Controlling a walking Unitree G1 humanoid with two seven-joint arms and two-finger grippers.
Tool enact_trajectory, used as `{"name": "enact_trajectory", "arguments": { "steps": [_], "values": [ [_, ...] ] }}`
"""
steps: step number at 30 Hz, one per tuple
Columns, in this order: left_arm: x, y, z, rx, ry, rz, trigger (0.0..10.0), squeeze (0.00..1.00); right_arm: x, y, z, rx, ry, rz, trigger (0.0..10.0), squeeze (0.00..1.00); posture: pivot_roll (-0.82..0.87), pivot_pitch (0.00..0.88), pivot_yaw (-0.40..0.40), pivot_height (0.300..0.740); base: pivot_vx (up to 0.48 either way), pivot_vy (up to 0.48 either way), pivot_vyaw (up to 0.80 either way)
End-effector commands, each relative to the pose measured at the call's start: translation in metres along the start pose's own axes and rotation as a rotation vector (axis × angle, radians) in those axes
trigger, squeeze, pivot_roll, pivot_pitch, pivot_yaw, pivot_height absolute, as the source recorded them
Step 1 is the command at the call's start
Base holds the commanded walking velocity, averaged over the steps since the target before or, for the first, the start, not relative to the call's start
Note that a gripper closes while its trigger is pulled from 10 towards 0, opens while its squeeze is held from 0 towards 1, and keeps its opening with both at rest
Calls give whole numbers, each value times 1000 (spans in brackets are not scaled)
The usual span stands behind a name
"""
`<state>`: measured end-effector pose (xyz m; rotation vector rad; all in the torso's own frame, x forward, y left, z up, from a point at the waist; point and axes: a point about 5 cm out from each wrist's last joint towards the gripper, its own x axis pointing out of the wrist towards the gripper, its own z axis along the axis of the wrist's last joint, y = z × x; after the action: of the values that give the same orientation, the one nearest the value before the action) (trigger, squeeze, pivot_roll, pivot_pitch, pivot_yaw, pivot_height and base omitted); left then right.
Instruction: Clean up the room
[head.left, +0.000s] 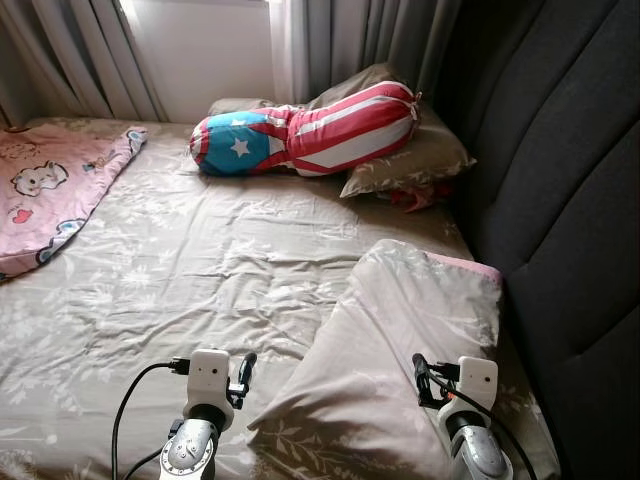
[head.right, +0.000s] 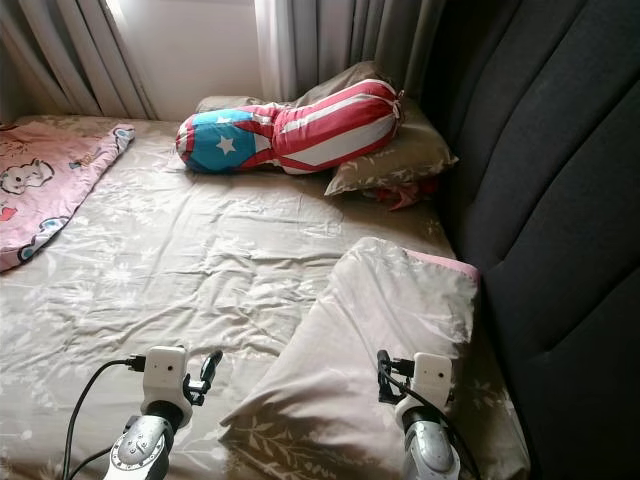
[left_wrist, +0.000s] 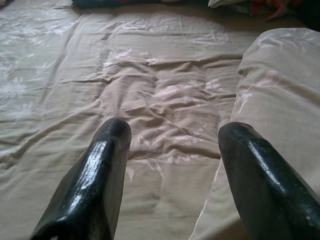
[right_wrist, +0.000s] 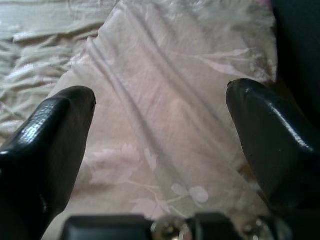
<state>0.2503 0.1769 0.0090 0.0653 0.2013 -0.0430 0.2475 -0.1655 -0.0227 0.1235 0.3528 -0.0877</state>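
Beige floral pillow (head.left: 395, 340) lying near the dark padded headboard (head.left: 560, 200), right gripper (right_wrist: 160, 120) spread wide above it, left gripper (left_wrist: 172, 150) spread wide over rumpled beige bedsheet (head.left: 200, 270), beside the pillow's edge

Both silver arms reach forward and low, side by side. The left gripper (head.left: 243, 375) sits at about 7 o'clock in the head view with its jaws spread wide. The right gripper (head.left: 420, 378) sits at 5 o'clock, its jaws likewise wide apart and holding nothing.
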Motion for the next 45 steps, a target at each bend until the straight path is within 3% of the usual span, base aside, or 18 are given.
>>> {"name": "enact_trajectory", "arguments": {
  "steps": [1,45],
  "values": [
    [0,-1,2,12,-2,-10,10000,0,1,-2,0,-17,14,-6,10000,0,-2,9,-80,675,0,0,0],
    [1,-10,3,10,-2,-68,10000,0,7,4,0,5,51,-14,10000,0,11,0,-75,670,0,0,0]
  ]
}}
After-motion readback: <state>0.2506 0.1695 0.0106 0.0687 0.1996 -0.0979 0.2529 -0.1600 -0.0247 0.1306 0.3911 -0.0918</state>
